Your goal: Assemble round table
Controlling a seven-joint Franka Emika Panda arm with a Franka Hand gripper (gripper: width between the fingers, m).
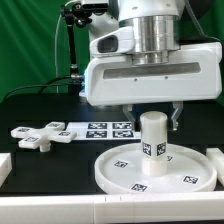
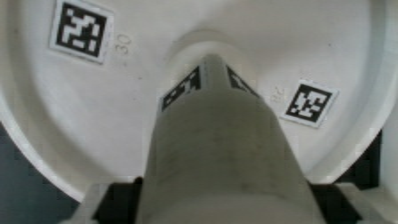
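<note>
The large white round disc [image 1: 185, 165] lies on the black table near the front. The short cylindrical leg [image 1: 152, 135] stands upright on its central hub. My gripper [image 1: 152, 120] hangs straight above, its fingers down at either side of the leg's top. In the wrist view the leg [image 2: 214, 130] runs from between my dark finger pads [image 2: 128, 200] down to the disc [image 2: 107, 110], and the gripper [image 2: 222, 205] is shut on it. The cross-shaped foot [image 1: 38, 135] stands on its short central stub on the table at the exterior view's left, apart from the disc.
The marker board [image 1: 105, 128] lies behind the disc, between it and the foot. Plain white bars edge the table at the front [image 1: 110, 212], at the exterior view's left [image 1: 4, 165] and right [image 1: 215, 155]. A green backdrop stands behind.
</note>
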